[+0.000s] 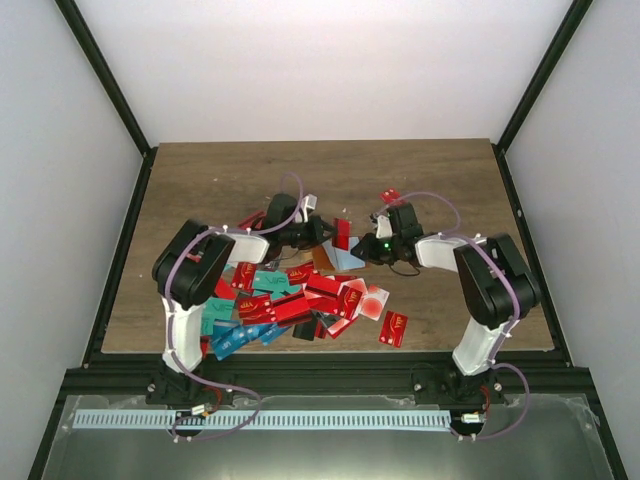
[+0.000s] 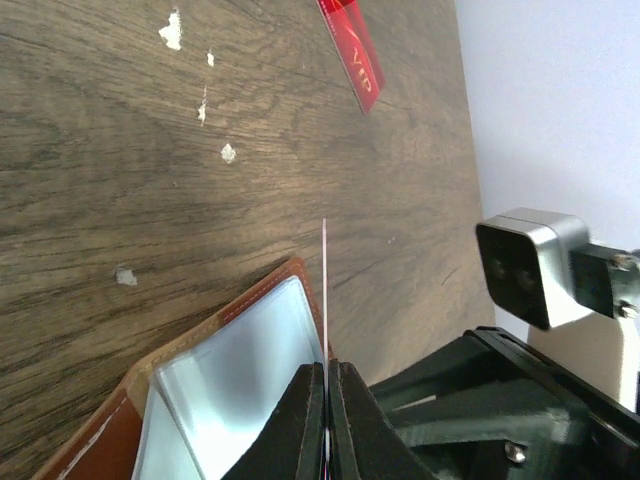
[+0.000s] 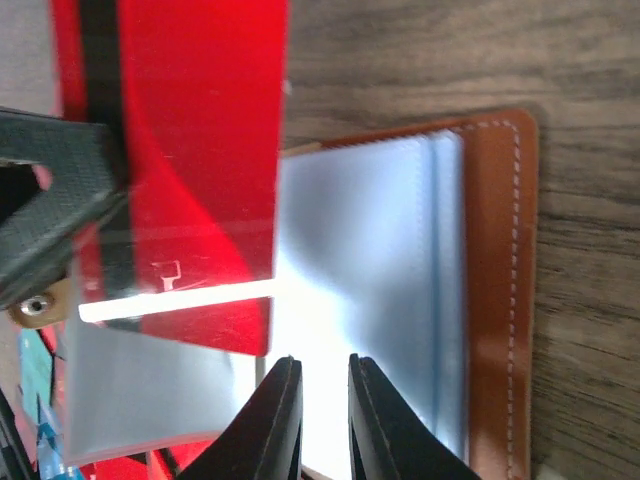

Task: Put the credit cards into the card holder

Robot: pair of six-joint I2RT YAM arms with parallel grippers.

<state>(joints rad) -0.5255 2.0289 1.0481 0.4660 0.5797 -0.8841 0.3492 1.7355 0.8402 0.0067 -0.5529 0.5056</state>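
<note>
A brown leather-like folding card holder (image 3: 495, 300), edged in pale stitching, shows pale blue sleeves inside. A glossy red plastic card (image 3: 200, 150) carries a black stripe. On the dark brown wood-grain table (image 1: 440, 180), a scatter of thin plastic cards (image 1: 290, 300) runs mostly red, with teal and blue, plus a white card with a red circle (image 1: 375, 300).

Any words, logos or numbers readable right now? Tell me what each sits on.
"VIP": on the lone red plastic card lying on the wooden table.
Held red plastic card in the left tool: only a small white mark, no words.
Heap of plastic cards: print too small to read.
Brown leather card holder: no text visible.
</note>
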